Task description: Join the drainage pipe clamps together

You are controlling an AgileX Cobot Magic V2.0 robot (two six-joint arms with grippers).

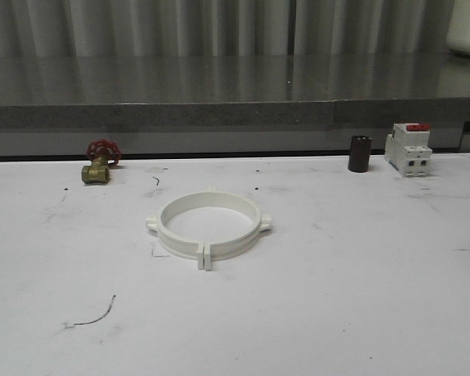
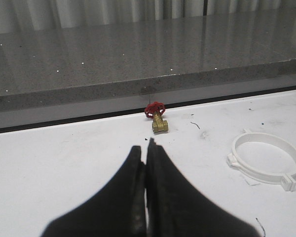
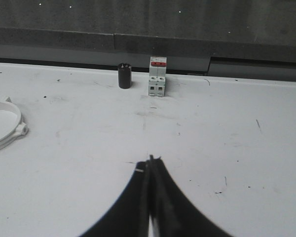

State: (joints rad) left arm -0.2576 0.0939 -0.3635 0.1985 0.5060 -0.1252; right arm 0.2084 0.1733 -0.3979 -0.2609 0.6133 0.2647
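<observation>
The left gripper [image 2: 147, 148] hangs above the bare white table [image 1: 360, 298], its 2 fingers pressed together with nothing between them. The right gripper [image 3: 150, 160] is likewise closed and empty, over the table's right half.

The drainage pipe clamps [image 1: 209, 226] lie flat near the table's centre, the 2 half-rings joined into 1 ring, open side up. 1 tab pair points toward the near edge; other tabs project left and right.

Along the far edge stand a brass valve [image 1: 99, 163] at left, a dark cylinder [image 1: 359, 153] and a circuit breaker [image 1: 408, 148] at right, all well apart from the ring.
</observation>
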